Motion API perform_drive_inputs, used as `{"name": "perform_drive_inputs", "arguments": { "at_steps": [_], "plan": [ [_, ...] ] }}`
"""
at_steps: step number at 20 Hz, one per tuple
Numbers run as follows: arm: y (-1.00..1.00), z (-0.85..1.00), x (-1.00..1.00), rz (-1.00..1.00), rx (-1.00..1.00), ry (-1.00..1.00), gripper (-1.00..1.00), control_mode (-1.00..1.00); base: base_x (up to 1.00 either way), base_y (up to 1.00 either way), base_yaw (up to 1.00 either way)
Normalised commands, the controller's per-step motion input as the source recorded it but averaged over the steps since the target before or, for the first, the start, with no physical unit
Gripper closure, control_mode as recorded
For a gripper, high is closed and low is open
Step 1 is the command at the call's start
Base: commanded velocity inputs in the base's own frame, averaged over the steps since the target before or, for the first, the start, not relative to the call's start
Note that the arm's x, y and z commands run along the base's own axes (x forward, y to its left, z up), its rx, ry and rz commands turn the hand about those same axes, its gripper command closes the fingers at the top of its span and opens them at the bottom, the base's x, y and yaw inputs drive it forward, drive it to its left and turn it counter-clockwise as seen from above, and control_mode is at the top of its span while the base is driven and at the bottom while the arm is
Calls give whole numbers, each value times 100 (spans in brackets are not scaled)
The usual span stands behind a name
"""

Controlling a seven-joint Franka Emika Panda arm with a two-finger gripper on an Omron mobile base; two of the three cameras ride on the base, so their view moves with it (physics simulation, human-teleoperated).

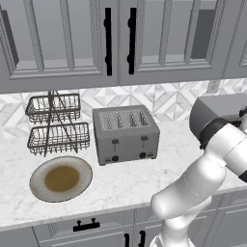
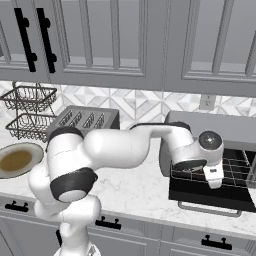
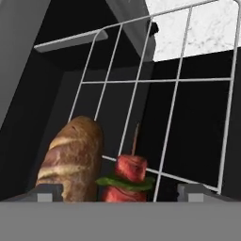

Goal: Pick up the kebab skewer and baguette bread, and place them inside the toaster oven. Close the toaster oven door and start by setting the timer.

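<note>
Hand view: baguette bread [image 3: 71,160], kebab skewer [image 3: 126,176] between pincer [image 3: 118,192] tips

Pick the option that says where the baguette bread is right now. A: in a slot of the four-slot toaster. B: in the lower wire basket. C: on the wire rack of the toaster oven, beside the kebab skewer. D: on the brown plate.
C: the hand view shows the baguette bread lying on the wire rack next to the kebab skewer.
</note>
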Motion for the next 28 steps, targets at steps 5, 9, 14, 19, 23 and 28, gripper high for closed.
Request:
{"name": "perform_drive_inputs", "arguments": {
  "at_steps": [5,9,14,19,23,28],
  "plan": [
    [-31,27,-89,9,-1,-9,-100,-100,0,0,0],
    [0,-21,-39,48,-11,-26,-100,-100,0,0,0],
    [0,-15,-39,59,-21,-24,-100,-100,0,0,0],
    [-2,0,-23,44,-30,-17,-100,-100,0,0,0],
    [8,-2,-7,44,-44,-22,-100,-100,0,0,0],
    [48,-14,-12,33,-54,-23,-100,-100,0,0,0]
  ]
}}
